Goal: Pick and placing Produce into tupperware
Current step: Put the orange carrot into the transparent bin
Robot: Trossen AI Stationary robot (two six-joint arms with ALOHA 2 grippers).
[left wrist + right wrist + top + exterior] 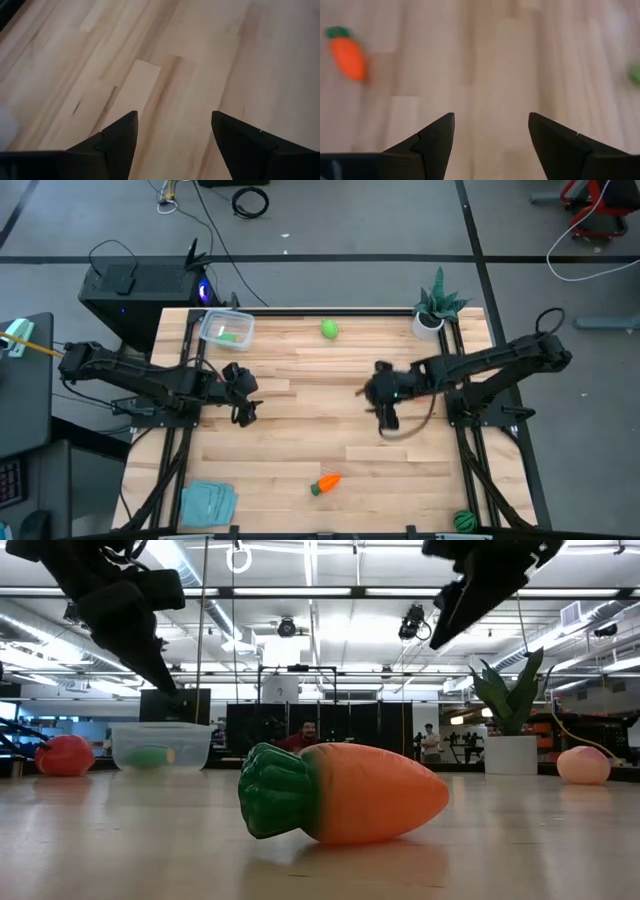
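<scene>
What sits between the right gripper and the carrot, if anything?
Nothing visible. The right gripper hangs open above bare wood near the table's middle, and the carrot lies alone toward the near edge. The left gripper is off to the side, also open and empty.

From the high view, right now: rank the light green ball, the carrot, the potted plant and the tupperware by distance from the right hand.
Measured from the right hand, open over mid-table:
1. Carrot, near the front edge, and light green ball, near the back edge: too close to call.
2. Potted plant, back right corner.
3. Tupperware, back left corner.
</scene>
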